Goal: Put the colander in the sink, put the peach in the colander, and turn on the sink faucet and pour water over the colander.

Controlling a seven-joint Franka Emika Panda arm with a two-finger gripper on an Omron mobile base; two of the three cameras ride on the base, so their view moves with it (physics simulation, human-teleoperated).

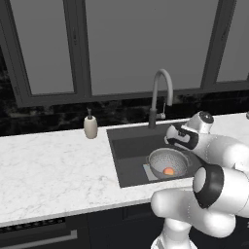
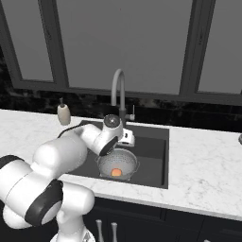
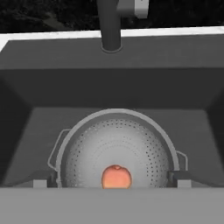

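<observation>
The silvery perforated colander (image 1: pixel 158 162) (image 2: pixel 124 159) (image 3: pixel 116 141) sits on the floor of the dark sink (image 1: pixel 127 146) (image 2: pixel 153 158) (image 3: pixel 109 92). Low in its bowl lies the orange-pink peach (image 1: pixel 168 171) (image 2: pixel 116 172) (image 3: pixel 116 176). My gripper (image 1: pixel 178 139) (image 2: pixel 126 139) (image 3: pixel 111 179) hovers just above the colander, open, with a fingertip on each side of the bowl and nothing between them. Behind the basin rises the grey gooseneck sink faucet (image 1: pixel 161 87) (image 2: pixel 118 87) (image 3: pixel 109 26), its small side lever (image 1: pixel 162 115) (image 2: pixel 133 116) to the right. The water is out of view.
A beige soap dispenser (image 1: pixel 90 127) (image 2: pixel 64 114) stands on the white marble counter (image 1: pixel 53 170) (image 2: pixel 208 170) left of the sink. Dark window frames and a black backsplash run behind the faucet. My own arm crosses the front of the basin.
</observation>
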